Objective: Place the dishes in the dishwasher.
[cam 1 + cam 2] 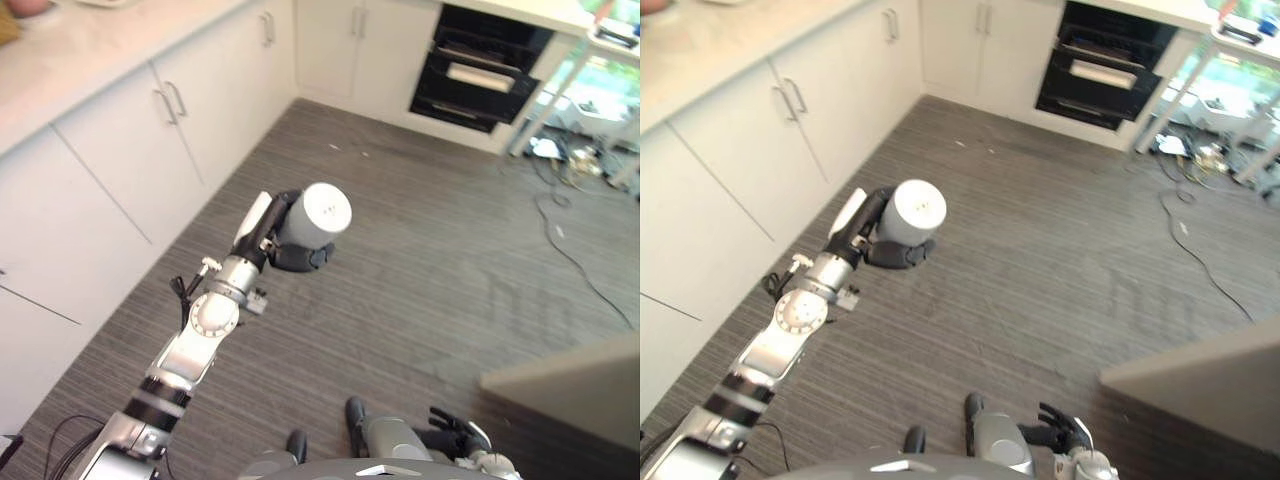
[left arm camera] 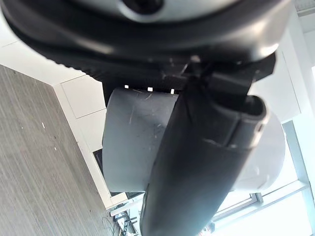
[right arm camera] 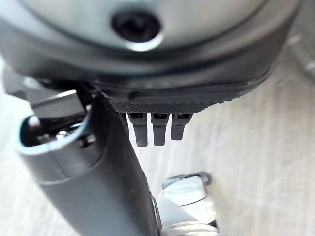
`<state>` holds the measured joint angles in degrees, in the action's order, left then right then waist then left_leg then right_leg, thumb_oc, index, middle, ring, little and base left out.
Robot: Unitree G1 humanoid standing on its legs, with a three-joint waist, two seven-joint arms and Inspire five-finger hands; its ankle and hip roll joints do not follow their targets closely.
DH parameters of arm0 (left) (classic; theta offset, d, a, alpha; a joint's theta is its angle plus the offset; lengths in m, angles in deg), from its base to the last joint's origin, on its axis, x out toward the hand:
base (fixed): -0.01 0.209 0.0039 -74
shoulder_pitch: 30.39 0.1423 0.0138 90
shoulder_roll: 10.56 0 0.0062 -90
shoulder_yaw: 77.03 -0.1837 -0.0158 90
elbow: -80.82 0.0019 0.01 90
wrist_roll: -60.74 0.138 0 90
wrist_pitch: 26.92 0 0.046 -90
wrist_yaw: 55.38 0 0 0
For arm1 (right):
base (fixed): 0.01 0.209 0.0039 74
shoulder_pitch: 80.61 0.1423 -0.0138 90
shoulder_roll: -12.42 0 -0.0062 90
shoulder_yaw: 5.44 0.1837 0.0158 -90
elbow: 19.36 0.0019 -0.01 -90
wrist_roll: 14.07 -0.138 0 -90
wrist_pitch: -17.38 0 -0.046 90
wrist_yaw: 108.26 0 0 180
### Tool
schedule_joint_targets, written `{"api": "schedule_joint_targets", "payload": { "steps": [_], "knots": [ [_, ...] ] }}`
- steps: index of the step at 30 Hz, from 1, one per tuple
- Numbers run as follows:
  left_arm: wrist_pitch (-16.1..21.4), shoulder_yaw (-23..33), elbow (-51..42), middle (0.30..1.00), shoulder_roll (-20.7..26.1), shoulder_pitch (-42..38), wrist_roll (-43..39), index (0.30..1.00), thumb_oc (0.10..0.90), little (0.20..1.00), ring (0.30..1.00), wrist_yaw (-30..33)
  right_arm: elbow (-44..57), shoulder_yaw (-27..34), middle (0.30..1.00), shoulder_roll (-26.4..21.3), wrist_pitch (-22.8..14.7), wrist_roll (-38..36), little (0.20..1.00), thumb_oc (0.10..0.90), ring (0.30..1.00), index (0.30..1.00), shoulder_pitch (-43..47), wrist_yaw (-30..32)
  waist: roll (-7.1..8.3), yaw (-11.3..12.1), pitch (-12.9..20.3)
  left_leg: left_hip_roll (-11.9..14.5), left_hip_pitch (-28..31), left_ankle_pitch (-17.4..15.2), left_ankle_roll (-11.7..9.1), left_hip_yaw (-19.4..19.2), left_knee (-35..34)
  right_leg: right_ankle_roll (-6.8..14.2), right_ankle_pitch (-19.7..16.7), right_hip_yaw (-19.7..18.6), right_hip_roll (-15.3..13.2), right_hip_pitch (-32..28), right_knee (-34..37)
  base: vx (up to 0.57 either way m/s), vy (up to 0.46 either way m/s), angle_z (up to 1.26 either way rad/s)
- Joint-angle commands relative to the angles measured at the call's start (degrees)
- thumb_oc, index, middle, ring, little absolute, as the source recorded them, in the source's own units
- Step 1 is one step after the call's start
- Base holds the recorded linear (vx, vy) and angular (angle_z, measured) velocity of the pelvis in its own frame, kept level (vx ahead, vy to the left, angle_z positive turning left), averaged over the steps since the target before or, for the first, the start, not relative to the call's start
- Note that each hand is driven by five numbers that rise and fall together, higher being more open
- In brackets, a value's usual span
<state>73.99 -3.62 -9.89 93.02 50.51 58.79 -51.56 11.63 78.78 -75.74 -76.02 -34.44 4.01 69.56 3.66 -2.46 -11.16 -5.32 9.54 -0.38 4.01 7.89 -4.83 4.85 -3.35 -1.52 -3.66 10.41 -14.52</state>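
A pale grey cup [image 1: 322, 213] is held over the floor with its flat base turned up toward the head camera. My left hand [image 1: 268, 232] is shut on it, dark fingers wrapped round its side. The left wrist view shows the cup [image 2: 130, 142] from close by, with the thumb [image 2: 197, 172] lying across it. Against the far wall stands a dark appliance [image 1: 480, 65] with pale racks showing in its front, well beyond the cup. My right hand [image 1: 455, 428] hangs low by my body, its fingers [image 3: 158, 129] relaxed and holding nothing.
White cabinets [image 1: 150, 130] under a pale counter [image 1: 90, 40] run along the left. A pale table edge [image 1: 570, 385] juts in at the lower right. Cables [image 1: 560, 225] and white table legs [image 1: 545, 95] lie at the far right. Grey striped floor [image 1: 420, 250] spreads between.
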Motion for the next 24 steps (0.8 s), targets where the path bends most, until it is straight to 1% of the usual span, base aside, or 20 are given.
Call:
{"api": "schedule_joint_targets", "payload": {
  "steps": [1,4,6,8,9,11,12,13,14,15,17,18,19,21,23,24],
  "knots": [
    [5.12,5.27,-4.29,0.300,1.00,-7.49,-2.44,0.300,0.400,0.300,0.300,1.06,-1.40,-0.45,0.900,-1.38,-0.18,-0.49,0.900,0.800,0.900,0.900,-0.15,0.65,-0.40,-0.41,1.62,5.46,-5.07,0.75,-5.89,-2.16,-0.17,4.65,1.20,2.96,-5.38,-13.87,12.26,0.08,-0.051,-0.08],
    [4.52,5.05,-4.97,0.300,1.36,-5.51,-3.65,0.300,0.400,0.300,0.300,0.13,-1.60,-0.61,0.900,-0.86,0.04,-0.39,0.900,0.800,0.900,0.900,-0.52,0.20,-0.25,0.48,3.86,6.17,-4.07,0.02,-6.50,-1.90,-0.17,4.50,1.90,4.25,-5.14,-16.51,15.34,0.11,-0.063,-0.02],
    [4.59,4.96,-4.93,0.300,1.51,-5.06,-4.07,0.300,0.400,0.300,0.300,0.15,-0.81,-0.64,0.900,-1.50,-0.02,-0.51,0.900,0.800,0.900,0.900,-0.55,-0.09,-0.07,0.44,4.18,6.35,-3.82,-0.12,-6.60,-1.93,-0.17,4.44,1.82,4.41,-5.11,-16.97,15.95,0.07,-0.065,-0.02],
    [4.43,4.62,-4.88,0.300,1.46,-4.82,-3.85,0.300,0.400,0.300,0.300,0.20,-0.85,-2.07,0.900,-1.42,0.29,1.44,0.900,0.800,0.900,0.900,-0.12,0.22,-0.10,0.45,4.75,6.72,-3.36,-0.46,-6.67,-2.56,-0.17,4.62,1.48,4.51,-5.14,-17.50,17.32,0.07,-0.079,-0.31],
    [4.46,5.13,-5.23,0.300,1.92,-3.75,-3.34,0.300,0.400,0.300,0.300,0.08,-0.32,-2.32,0.900,-1.17,0.33,1.85,0.900,0.800,0.900,0.900,-0.35,-0.01,-0.23,0.23,5.33,7.21,-2.63,-0.89,-6.61,-3.79,-0.17,4.71,1.10,3.84,-5.16,-17.77,18.28,0.08,-0.065,-0.42],
    [4.48,5.60,-5.87,0.300,2.14,-2.69,-2.88,0.300,0.400,0.300,0.300,-0.21,0.87,-2.63,0.900,-0.84,0.19,1.69,0.900,0.800,0.900,0.900,-1.08,-0.75,-0.36,-0.02,5.73,7.60,-1.86,-1.29,-6.64,-4.99,-0.17,4.60,0.97,3.07,-5.09,-17.90,18.80,0.08,-0.049,-0.28],
    [4.53,3.88,-5.95,0.300,1.74,-3.44,-3.75,0.300,0.400,0.300,0.300,-1.30,-4.99,-2.58,0.900,-0.65,1.21,0.19,0.900,0.800,0.900,0.900,5.48,2.32,-0.76,1.41,6.51,7.63,-1.69,-1.54,-6.65,-4.79,-0.17,4.58,1.12,3.63,-5.32,-18.30,19.24,0.06,-0.030,-0.49],
    [4.54,3.89,-5.88,0.300,1.76,-3.68,-3.77,0.300,0.400,0.300,0.300,-1.31,-5.35,-2.53,0.900,-0.62,1.06,0.14,0.900,0.800,0.900,0.900,5.87,2.28,-0.76,1.47,6.27,7.64,-1.63,-1.56,-6.66,-4.83,-0.17,4.57,1.13,3.58,-5.31,-18.33,19.21,0.06,-0.011,-0.75],
    [4.34,3.82,-6.60,0.300,1.54,-3.12,-3.50,0.300,0.400,0.300,0.300,-0.60,-5.92,-2.56,0.900,1.25,0.20,0.71,0.900,0.800,0.900,0.900,3.99,1.84,-1.31,1.56,6.43,7.68,-1.56,-1.49,-6.66,-4.86,-0.17,4.68,1.00,3.84,-5.43,-18.43,19.45,0.03,0.006,-0.66],
    [4.58,4.24,-6.03,0.300,1.30,-3.09,-3.68,0.300,0.400,0.300,0.300,-0.18,-6.11,-3.47,0.900,1.87,0.03,1.54,0.900,0.800,0.900,0.900,2.73,1.13,-1.63,0.90,6.53,7.73,-1.30,-1.67,-6.67,-5.50,-0.17,4.84,0.79,3.34,-5.47,-18.34,19.50,0.04,0.010,-0.38],
    [5.21,4.95,-6.32,0.300,2.09,-1.69,-2.07,0.300,0.400,0.300,0.300,0.55,-6.48,-4.45,0.900,2.55,-0.42,3.14,0.900,0.800,0.900,0.900,2.47,0.58,-2.43,0.12,6.53,8.19,-0.12,-2.30,-6.80,-8.60,-0.17,5.11,0.05,1.50,-5.56,-17.50,19.52,0.04,0.013,-0.09],
    [5.22,4.97,-6.32,0.300,2.10,-1.68,-2.07,0.300,0.400,0.300,0.300,0.55,-6.48,-4.46,0.900,2.55,-0.43,3.14,0.900,0.800,0.900,0.900,2.48,0.58,-2.44,0.24,6.50,8.21,-0.06,-2.33,-6.80,-8.75,-0.17,5.11,0.03,1.35,-5.53,-17.48,19.52,0.04,0.000,-0.39],
    [5.47,5.08,-6.85,0.300,2.68,-1.35,-1.59,0.300,0.400,0.300,0.300,0.60,-6.18,-5.09,0.900,2.36,-0.61,4.03,0.900,0.800,0.900,0.900,2.68,0.58,-2.69,0.23,6.65,8.48,0.30,-2.50,-6.95,-10.21,-0.17,5.42,-0.32,1.32,-5.72,-17.03,19.46,0.04,-0.021,-0.69],
    [5.43,5.19,-7.22,0.300,3.22,-1.02,-0.71,0.300,0.400,0.300,0.300,0.62,-5.84,-5.81,0.900,2.40,-0.67,4.95,0.900,0.800,0.900,0.900,2.97,0.38,-2.83,0.23,6.76,8.80,0.72,-2.72,-7.18,-11.56,-0.17,5.76,-0.52,1.79,-5.87,-16.85,19.33,0.05,-0.034,-0.73],
    [5.56,5.23,-7.35,0.300,3.41,-0.91,-0.48,0.300,0.400,0.300,0.300,0.52,-5.68,-6.07,0.900,2.48,-0.78,5.21,0.900,0.800,0.900,0.900,2.88,0.31,-2.88,0.25,6.84,9.02,0.86,-2.76,-7.33,-12.06,-0.17,5.74,-0.51,2.06,-5.88,-16.89,19.28,0.04,-0.034,-0.67],
    [5.58,5.14,-7.37,0.300,3.42,-0.64,-0.36,0.300,0.400,0.300,0.300,0.41,-5.45,-6.69,0.900,2.45,-0.79,5.86,0.900,0.800,0.900,0.900,2.61,0.06,-3.01,0.02,7.07,9.56,1.21,-2.68,-7.68,-12.39,-0.17,5.38,-0.16,2.73,-5.60,-17.32,19.21,0.04,-0.050,-0.56]
  ]
}}
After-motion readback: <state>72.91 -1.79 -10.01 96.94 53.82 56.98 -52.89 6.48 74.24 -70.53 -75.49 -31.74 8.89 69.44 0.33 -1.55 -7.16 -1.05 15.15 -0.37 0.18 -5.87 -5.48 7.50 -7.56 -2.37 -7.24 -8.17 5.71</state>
